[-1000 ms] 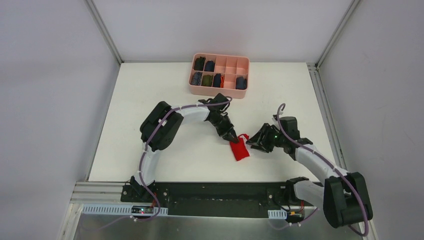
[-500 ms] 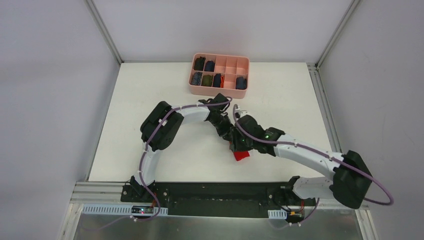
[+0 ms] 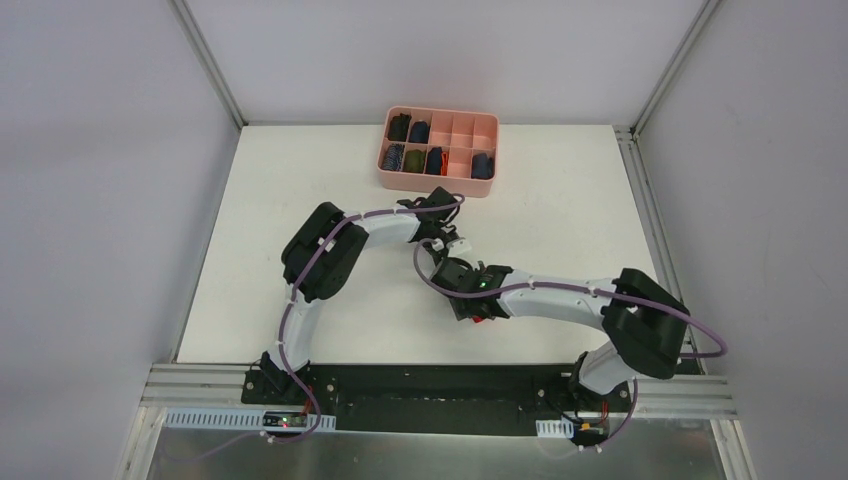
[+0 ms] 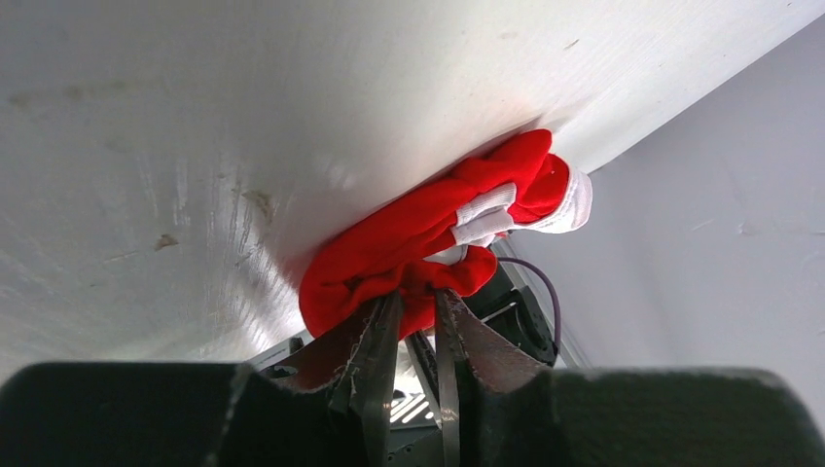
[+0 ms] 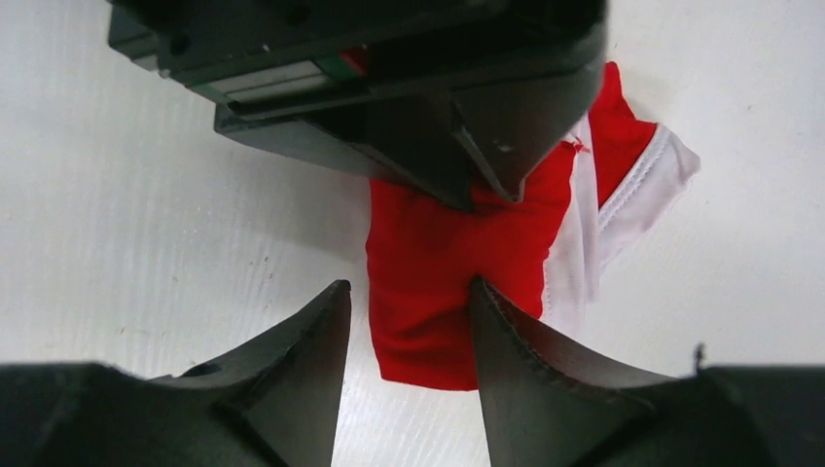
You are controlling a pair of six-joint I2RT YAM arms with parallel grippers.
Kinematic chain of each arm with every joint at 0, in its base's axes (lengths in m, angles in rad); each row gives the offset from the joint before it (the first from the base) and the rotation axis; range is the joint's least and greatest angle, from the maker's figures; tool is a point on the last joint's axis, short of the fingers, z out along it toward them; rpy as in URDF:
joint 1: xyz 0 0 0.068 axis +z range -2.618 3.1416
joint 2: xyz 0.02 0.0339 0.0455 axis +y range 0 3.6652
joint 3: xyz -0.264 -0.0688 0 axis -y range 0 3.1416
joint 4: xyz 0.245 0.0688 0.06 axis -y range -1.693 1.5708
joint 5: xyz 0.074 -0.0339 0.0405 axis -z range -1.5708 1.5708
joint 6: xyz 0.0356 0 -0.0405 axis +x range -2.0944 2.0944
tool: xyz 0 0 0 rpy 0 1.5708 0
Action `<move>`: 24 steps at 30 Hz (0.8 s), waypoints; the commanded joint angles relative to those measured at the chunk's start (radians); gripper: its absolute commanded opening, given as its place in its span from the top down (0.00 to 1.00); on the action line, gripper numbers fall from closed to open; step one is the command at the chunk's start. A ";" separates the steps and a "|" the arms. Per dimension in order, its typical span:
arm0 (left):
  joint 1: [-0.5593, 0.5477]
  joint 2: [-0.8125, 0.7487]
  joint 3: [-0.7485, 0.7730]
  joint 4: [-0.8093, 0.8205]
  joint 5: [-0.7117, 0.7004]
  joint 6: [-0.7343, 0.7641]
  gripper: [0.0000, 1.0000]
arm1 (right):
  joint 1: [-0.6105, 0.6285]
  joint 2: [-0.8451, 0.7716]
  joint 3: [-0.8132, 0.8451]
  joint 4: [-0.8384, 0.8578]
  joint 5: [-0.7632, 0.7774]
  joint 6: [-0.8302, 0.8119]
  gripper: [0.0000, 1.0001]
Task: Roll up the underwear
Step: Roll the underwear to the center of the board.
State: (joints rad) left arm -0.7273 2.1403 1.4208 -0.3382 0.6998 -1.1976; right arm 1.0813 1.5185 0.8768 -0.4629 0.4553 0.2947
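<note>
The underwear (image 5: pixel 443 268) is bright red cloth with a white striped band, lying folded on the white table. In the left wrist view the underwear (image 4: pixel 409 233) is bunched, and my left gripper (image 4: pixel 416 292) is shut on a fold at its near edge. My right gripper (image 5: pixel 407 290) is open just above the cloth's other end: one fingertip (image 5: pixel 336 297) is over bare table beside it, the other is over the red cloth. In the top view the right arm covers most of the underwear (image 3: pixel 484 319); the right gripper (image 3: pixel 468 300) sits just in front of the left gripper (image 3: pixel 450 258).
A pink divided box (image 3: pixel 436 184) stands at the table's far side, with dark rolled garments (image 3: pixel 413 158) in several compartments. The two arms cross closely at mid-table. The left gripper's black body (image 5: pixel 389 88) fills the top of the right wrist view.
My right arm has swung left from beside the underwear to over it, hiding most of it from above, and its jaws have widened slightly. The left gripper has stayed on the cloth.
</note>
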 commanded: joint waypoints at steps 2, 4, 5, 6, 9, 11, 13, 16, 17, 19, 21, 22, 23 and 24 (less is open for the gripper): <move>0.006 0.018 -0.009 -0.065 -0.040 0.009 0.76 | 0.011 0.082 0.054 -0.050 0.111 0.013 0.50; 0.018 0.004 -0.017 -0.068 -0.043 0.012 0.75 | 0.006 0.099 0.059 -0.058 0.111 0.032 0.51; 0.025 -0.002 -0.024 -0.069 -0.040 0.013 0.75 | 0.001 0.105 0.058 -0.058 0.100 0.037 0.53; 0.032 -0.010 -0.028 -0.069 -0.037 0.015 0.74 | -0.003 0.110 0.055 -0.057 0.092 0.041 0.59; 0.051 -0.037 -0.040 -0.069 -0.032 0.018 0.73 | -0.007 0.112 0.034 -0.032 0.074 0.047 0.85; 0.064 -0.057 -0.052 -0.070 -0.032 0.021 0.71 | -0.010 0.098 0.010 0.003 0.056 0.038 0.96; 0.077 -0.083 -0.068 -0.070 -0.029 0.026 0.69 | -0.014 0.070 -0.023 0.057 0.026 0.011 1.00; 0.098 -0.131 -0.104 -0.069 -0.023 0.035 0.61 | -0.044 0.013 -0.073 0.157 -0.090 -0.057 1.00; 0.105 -0.150 -0.117 -0.069 -0.022 0.037 0.57 | -0.055 -0.003 -0.087 0.187 -0.124 -0.071 1.00; 0.127 -0.186 -0.145 -0.070 -0.017 0.043 0.49 | -0.081 -0.028 -0.109 0.241 -0.210 -0.095 1.00; 0.147 -0.219 -0.173 -0.070 -0.011 0.048 0.40 | -0.114 -0.045 -0.119 0.282 -0.300 -0.107 1.00; 0.157 -0.234 -0.185 -0.070 -0.007 0.050 0.37 | -0.131 -0.050 -0.123 0.295 -0.345 -0.109 1.00; 0.166 -0.249 -0.198 -0.070 -0.004 0.050 0.35 | -0.149 -0.053 -0.124 0.310 -0.396 -0.108 1.00; 0.176 -0.264 -0.209 -0.070 -0.006 0.051 0.32 | -0.167 -0.054 -0.126 0.323 -0.450 -0.105 1.00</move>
State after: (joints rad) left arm -0.5831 1.9690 1.2533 -0.3672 0.7002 -1.1709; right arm 0.9676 1.4712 0.7807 -0.2508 0.2871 0.2089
